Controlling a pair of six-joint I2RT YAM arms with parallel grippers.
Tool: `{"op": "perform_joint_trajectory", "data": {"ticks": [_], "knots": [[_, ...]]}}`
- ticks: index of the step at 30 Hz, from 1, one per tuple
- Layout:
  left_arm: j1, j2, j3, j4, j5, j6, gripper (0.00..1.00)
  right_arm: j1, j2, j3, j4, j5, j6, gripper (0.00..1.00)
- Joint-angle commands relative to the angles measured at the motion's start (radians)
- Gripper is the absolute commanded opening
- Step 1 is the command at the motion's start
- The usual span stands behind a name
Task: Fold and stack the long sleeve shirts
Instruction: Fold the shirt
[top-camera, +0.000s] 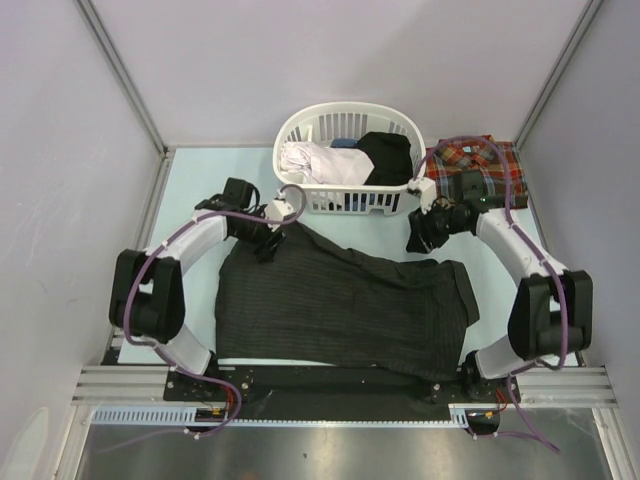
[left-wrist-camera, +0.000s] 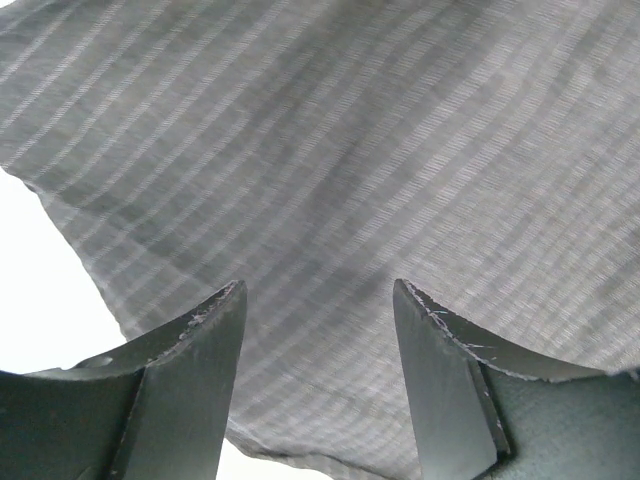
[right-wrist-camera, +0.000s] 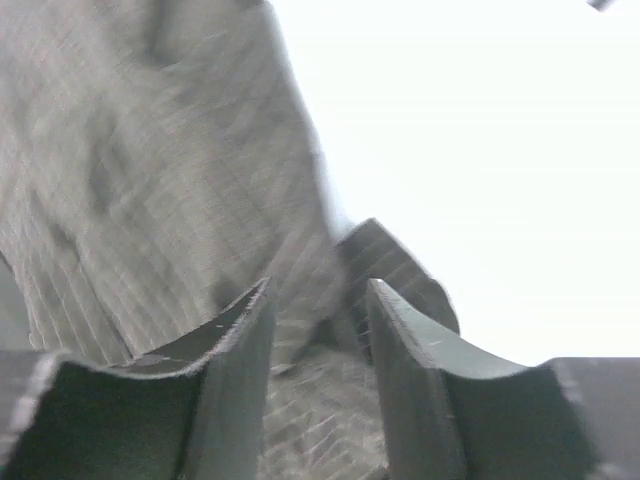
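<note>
The black pinstriped shirt lies spread across the middle of the table, its far right corner bunched up. My left gripper hovers over its far left corner, jaws wide apart; in the left wrist view striped cloth fills the space below the open left gripper. My right gripper is above the shirt's far right corner, also open. In the right wrist view a fold of the cloth lies under and between the spread jaws of the right gripper, which do not press on it. The plaid shirt lies folded at the far right corner.
A white laundry basket with white, blue and black clothes in it stands at the back centre, just beyond both grippers. Grey walls close in the table on the left, right and back. Pale table surface shows at the far left.
</note>
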Motion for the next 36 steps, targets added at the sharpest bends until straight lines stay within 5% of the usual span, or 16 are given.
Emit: {"op": "perform_joint_trajectory", "data": {"ticks": [1,11,16,18,20,25,29,31,34,36], "knots": [[0.039,0.076,0.090,0.033,0.036,-0.028,0.65,-0.064,0.125,0.000,0.128,-0.029,0.272,0.44],[0.091,0.154,0.110,0.044,0.000,-0.083,0.65,-0.061,0.231,-0.078,0.165,-0.130,0.424,0.58],[0.114,0.154,0.048,0.042,-0.014,-0.079,0.63,-0.044,0.258,-0.118,0.188,-0.174,0.468,0.54],[0.125,0.139,0.015,0.042,-0.015,-0.074,0.62,-0.041,0.266,-0.123,0.197,-0.197,0.490,0.39],[0.129,0.131,-0.014,0.036,-0.027,-0.059,0.57,-0.042,0.248,-0.120,0.197,-0.208,0.496,0.24],[0.143,0.131,-0.078,0.008,-0.058,-0.014,0.31,-0.048,0.160,-0.100,0.196,-0.185,0.493,0.24],[0.143,0.119,-0.140,-0.009,-0.072,0.067,0.20,-0.055,0.137,-0.082,0.206,-0.158,0.520,0.47],[0.143,0.113,-0.161,-0.009,-0.083,0.087,0.18,-0.058,0.156,-0.068,0.228,-0.156,0.548,0.46],[0.143,0.110,-0.166,-0.007,-0.090,0.099,0.18,-0.058,0.182,-0.057,0.266,-0.181,0.588,0.31],[0.143,0.107,-0.163,-0.006,-0.090,0.099,0.18,-0.059,0.189,-0.046,0.272,-0.188,0.588,0.10]]}}
